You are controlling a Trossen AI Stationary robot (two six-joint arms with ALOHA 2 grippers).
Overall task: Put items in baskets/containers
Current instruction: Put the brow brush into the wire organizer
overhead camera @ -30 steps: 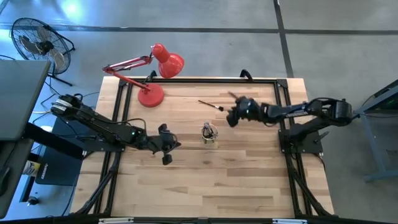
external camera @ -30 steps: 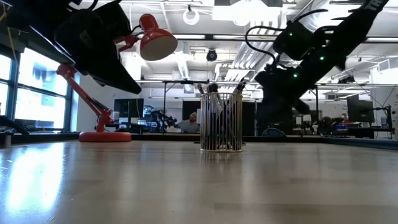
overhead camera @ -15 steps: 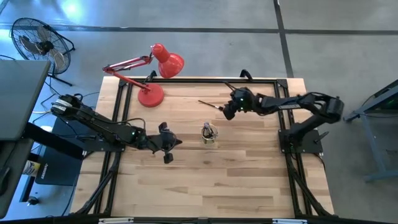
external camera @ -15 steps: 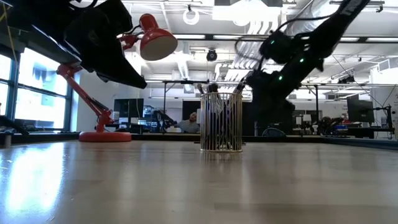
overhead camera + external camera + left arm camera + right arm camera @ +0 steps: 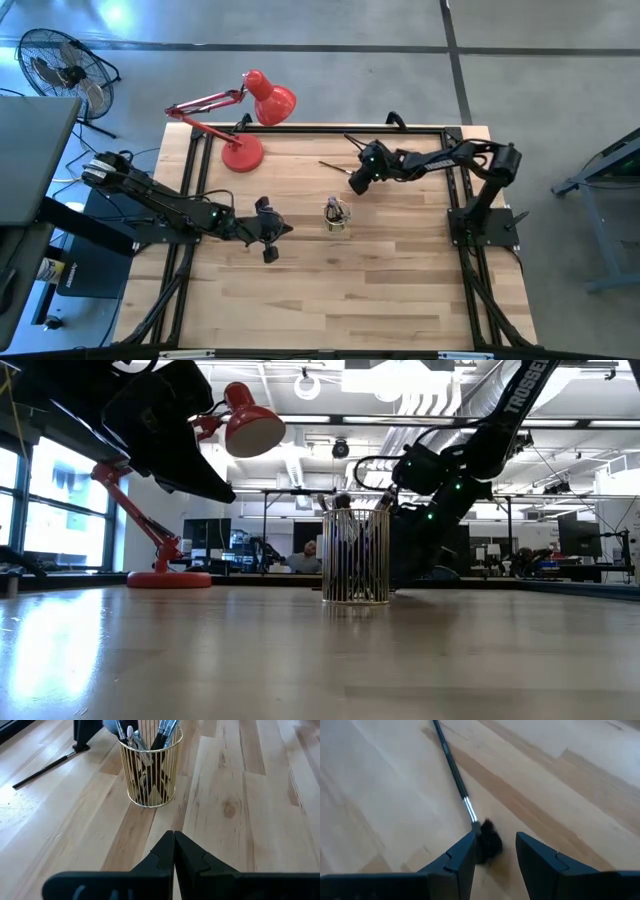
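Tabletop brush (image 5: 454,772) between right jaws' fingertips (image 5: 461,860).

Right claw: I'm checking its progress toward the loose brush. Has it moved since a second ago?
Yes. In the high view the right claw has shifted left, toward the red lamp, reaching the brush on the table.

The only readable lettering is "TROSSEN", running along the right arm (image 5: 520,390) in the low view
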